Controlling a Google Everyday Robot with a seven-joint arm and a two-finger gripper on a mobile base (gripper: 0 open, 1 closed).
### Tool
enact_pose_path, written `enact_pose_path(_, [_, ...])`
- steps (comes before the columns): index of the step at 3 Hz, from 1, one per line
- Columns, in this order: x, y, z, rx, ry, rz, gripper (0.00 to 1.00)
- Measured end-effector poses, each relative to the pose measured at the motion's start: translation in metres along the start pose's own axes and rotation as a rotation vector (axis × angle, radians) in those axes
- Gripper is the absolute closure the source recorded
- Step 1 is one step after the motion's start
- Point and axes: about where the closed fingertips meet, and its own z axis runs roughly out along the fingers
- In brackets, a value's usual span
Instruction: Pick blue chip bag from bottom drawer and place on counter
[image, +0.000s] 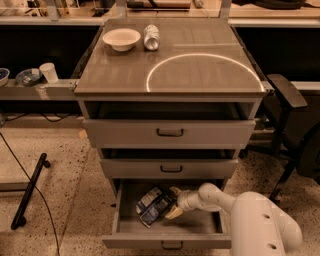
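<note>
Gripper in bottom drawer, jaws spread just right of blue chip bag, holding nothing. Light, crinkly, slippery foil; probably best pinched at crumpled right edge.

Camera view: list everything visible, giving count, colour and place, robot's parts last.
counter: one, grey-brown, cabinet top
bowl: one, white, counter's back left
can: one, silver, beside bowl on counter
upper drawers: two, grey, under counter
bottom drawer: one, grey, lowest, pulled out
chip bag: one, blue and white, inside bottom drawer
cup: one, white, left shelf
pole: one, black, floor at left
chair: one, dark, right of cabinet
arm: one, white, reaching into bottom drawer
end effector: one, pale, in bottom drawer at chip bag's right edge
</note>
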Motion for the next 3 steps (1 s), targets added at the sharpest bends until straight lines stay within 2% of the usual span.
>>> enact_pose_path(1, [0.0113,0.0012,-0.0077,0.018,0.017,0.014,0.40])
enact_pose_path(3, [0.0209,0.0052,-0.0059,0.001,0.049,0.025,0.42])
